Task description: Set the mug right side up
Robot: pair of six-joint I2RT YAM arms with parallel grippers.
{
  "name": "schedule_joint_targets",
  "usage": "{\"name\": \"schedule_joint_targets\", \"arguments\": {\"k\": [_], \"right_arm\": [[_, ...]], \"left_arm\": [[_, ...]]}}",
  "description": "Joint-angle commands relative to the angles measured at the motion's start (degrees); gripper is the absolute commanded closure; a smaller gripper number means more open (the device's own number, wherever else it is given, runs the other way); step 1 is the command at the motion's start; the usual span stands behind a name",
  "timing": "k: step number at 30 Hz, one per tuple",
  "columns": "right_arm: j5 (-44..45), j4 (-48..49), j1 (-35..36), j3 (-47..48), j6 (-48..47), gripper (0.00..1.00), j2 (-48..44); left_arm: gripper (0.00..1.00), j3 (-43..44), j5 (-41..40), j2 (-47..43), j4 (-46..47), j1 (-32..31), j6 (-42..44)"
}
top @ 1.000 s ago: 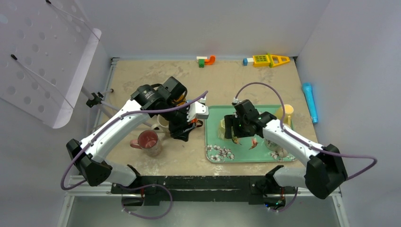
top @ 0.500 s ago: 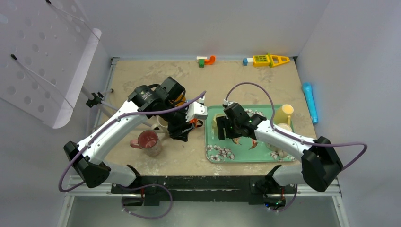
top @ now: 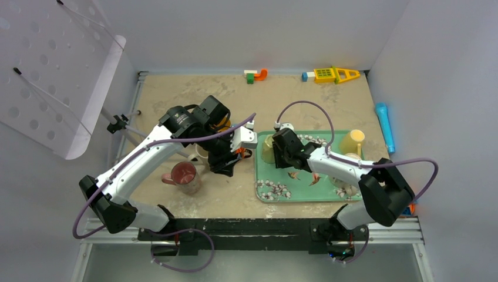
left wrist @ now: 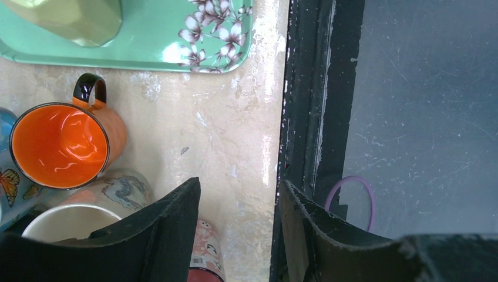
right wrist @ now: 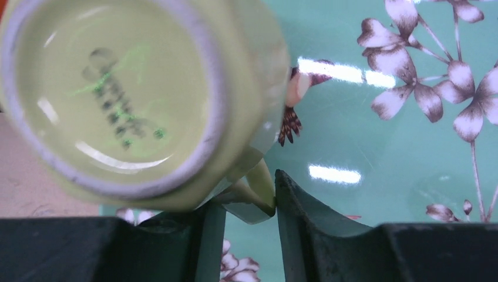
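A yellow-green mug (top: 267, 148) is at the far left corner of the green floral tray (top: 305, 191). In the right wrist view its base (right wrist: 111, 94) faces the camera, tipped over. My right gripper (top: 277, 151) is closing on the mug's handle (right wrist: 258, 188); the fingers (right wrist: 305, 217) are on both sides of it over the tray (right wrist: 382, 164). My left gripper (top: 226, 163) is open and empty, hanging over the table left of the tray, beside a cluster of mugs.
A pink mug (top: 185, 176) stands upright at the left. An orange mug (left wrist: 59, 147), a white mug (left wrist: 70, 223) and a patterned one sit under the left gripper. A yellow cup (top: 353, 141) is on the tray's far right. A blue cylinder (top: 384, 126) lies at the right edge, and toys (top: 329, 74) lie at the back.
My right gripper has come down and turned a little, closing on the yellow-green mug at the tray's far left corner. The left arm has barely moved.
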Motion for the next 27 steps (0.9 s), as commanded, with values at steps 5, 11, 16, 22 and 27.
{"name": "schedule_joint_targets", "arguments": {"k": [5, 11, 16, 22, 27], "right_arm": [[2.63, 9.74, -0.04, -1.06, -1.02, 1.0, -0.89], [1.99, 6.72, 0.7, 0.81, -1.24, 1.0, -7.55], [-5.82, 12.63, 1.38, -0.16, -0.3, 1.0, -24.75], [-13.65, 26.49, 1.62, -1.3, 0.77, 1.0, -43.33], [-25.72, 44.69, 1.85, -3.54, 4.23, 1.0, -46.64]], "left_arm": [[0.44, 0.58, 2.22, -0.34, 0.0, -0.09, 1.49], [0.44, 0.89, 2.94, -0.9, 0.17, -0.01, 1.18], [0.41, 1.26, 2.27, -4.59, 7.16, 0.29, -6.26], [0.12, 0.98, 5.71, -14.81, 19.91, 1.32, -19.28], [0.04, 7.94, 11.84, -15.18, 26.11, 3.1, -33.71]]}}
